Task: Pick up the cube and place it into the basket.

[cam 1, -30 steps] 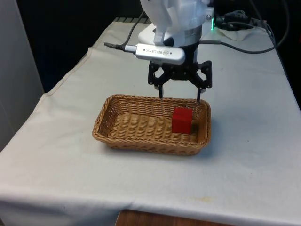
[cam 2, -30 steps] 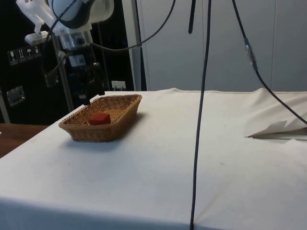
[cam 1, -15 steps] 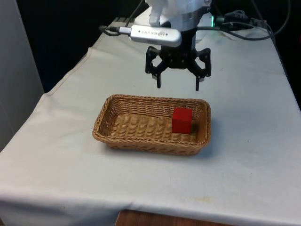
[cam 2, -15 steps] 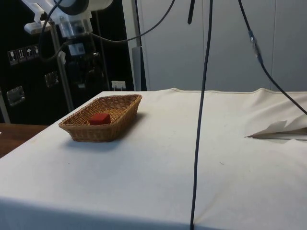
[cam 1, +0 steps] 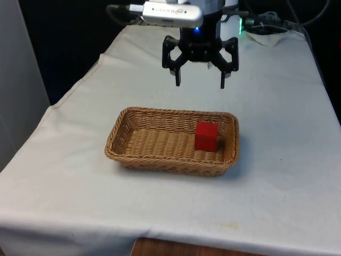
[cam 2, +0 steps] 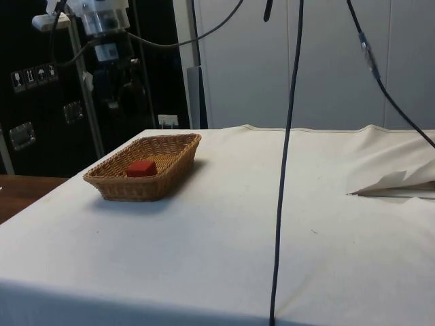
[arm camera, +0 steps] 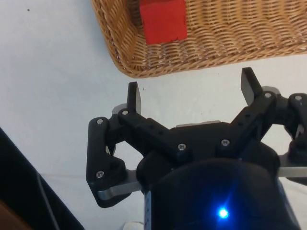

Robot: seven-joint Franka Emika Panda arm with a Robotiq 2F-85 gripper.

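A red cube rests inside the wicker basket, toward the end on the front view's right. The side view has the cube lying low in the basket. My gripper hangs open and empty well above the table, over the basket. In the wrist view the cube sits in the basket beyond the spread fingertips, with bare cloth between them.
White cloth covers the table. A dark cable hangs down through the side view's middle. A fold of cloth lies raised at that view's right. More cables lie at the table's far end.
The open gripper has risen from just above the basket. The cube has stayed put in the basket.
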